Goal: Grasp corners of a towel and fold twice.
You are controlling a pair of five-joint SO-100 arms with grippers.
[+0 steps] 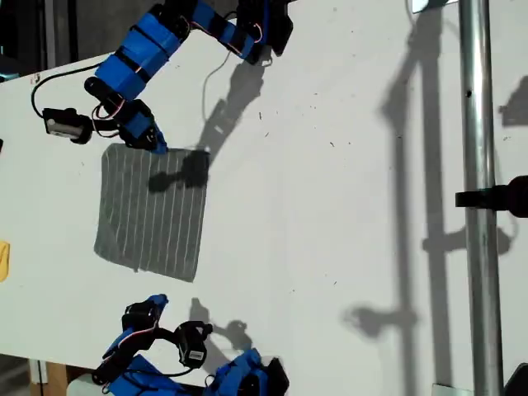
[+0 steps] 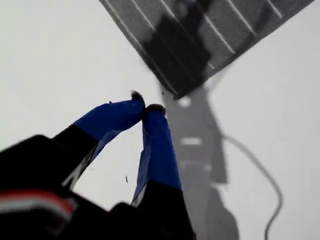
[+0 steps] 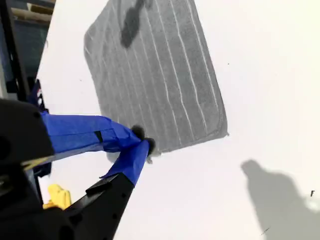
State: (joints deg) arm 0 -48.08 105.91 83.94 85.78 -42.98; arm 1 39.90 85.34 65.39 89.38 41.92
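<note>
The towel [image 1: 153, 210] lies flat and open on the surface [image 1: 330, 206], at about 9 o'clock from the middle of the exterior view. No fold shows, so I judge the task barely begun.

My first end effector [image 1: 157, 144] hangs at the towel's 12 o'clock edge in that view. In its own wrist view its tips [image 2: 145, 106] are pressed together on nothing, just short of a corner [image 2: 181, 94]. It is probably placed there to line up on that corner, and the jaws must part before it can pinch.

My second end effector [image 1: 157, 303] sits at 6 o'clock of the towel, apart from the cloth. Its tips [image 3: 142, 142] are likewise together and hold nothing, though its wrist view has them overlapping the near edge. One arm at each opposite edge suits lifting two corners together.
</note>
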